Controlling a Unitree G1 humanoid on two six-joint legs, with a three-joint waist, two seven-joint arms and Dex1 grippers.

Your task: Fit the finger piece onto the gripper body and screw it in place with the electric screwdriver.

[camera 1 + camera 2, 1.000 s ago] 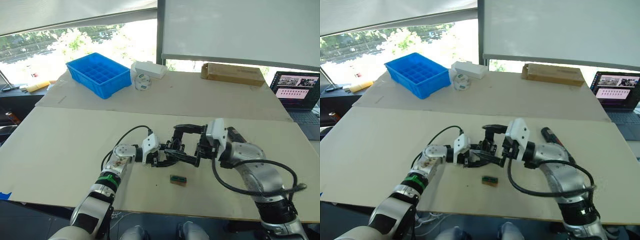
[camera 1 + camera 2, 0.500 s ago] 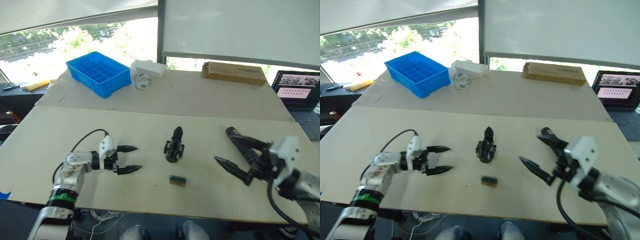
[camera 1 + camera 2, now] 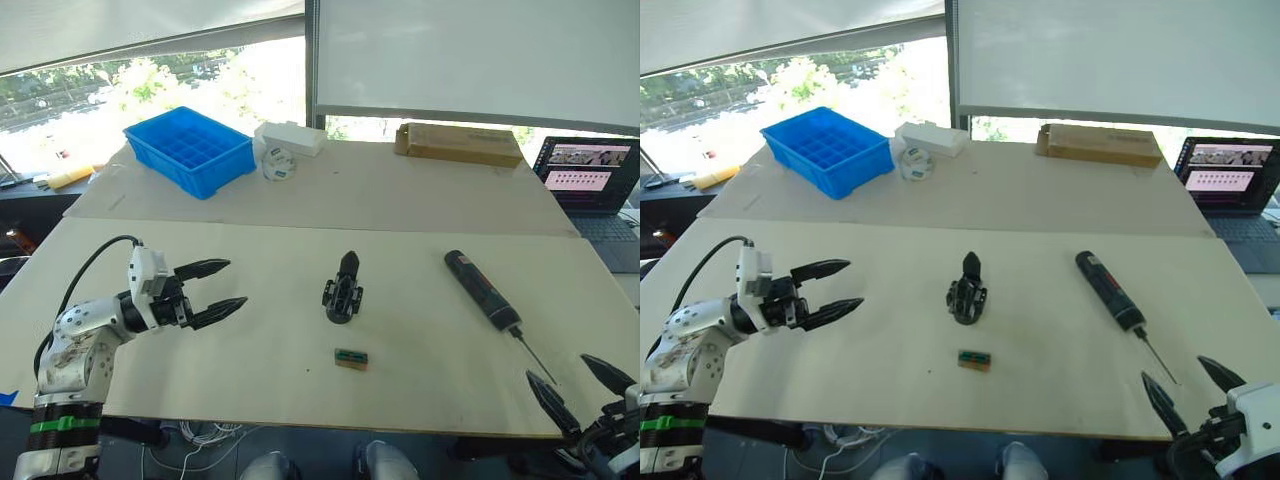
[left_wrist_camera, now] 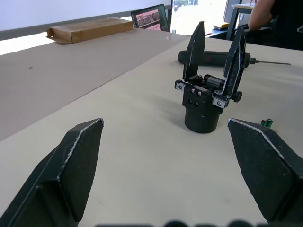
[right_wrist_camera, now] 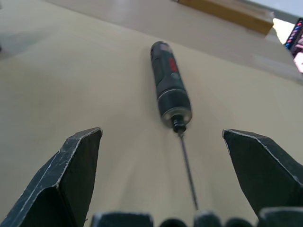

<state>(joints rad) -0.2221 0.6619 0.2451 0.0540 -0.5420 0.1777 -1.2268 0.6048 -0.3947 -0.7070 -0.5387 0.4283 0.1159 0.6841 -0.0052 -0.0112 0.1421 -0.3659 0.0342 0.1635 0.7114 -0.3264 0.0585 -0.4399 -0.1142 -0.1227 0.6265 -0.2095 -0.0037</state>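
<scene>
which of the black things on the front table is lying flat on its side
The electric screwdriver, the long black cylinder with a thin metal bit, toward the right gripper. The gripper body stands upright mid-table, fingers pointing up.

Right pincer — edge-cropped

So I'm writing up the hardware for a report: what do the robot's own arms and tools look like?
The left arm is silver-grey metal with rounded joints, a green ring low on the forearm and a black cable looping over it. The left tool has a white block body and two long, black, pointed fingers. The right tool has the same black pointed fingers on a white body.
</scene>
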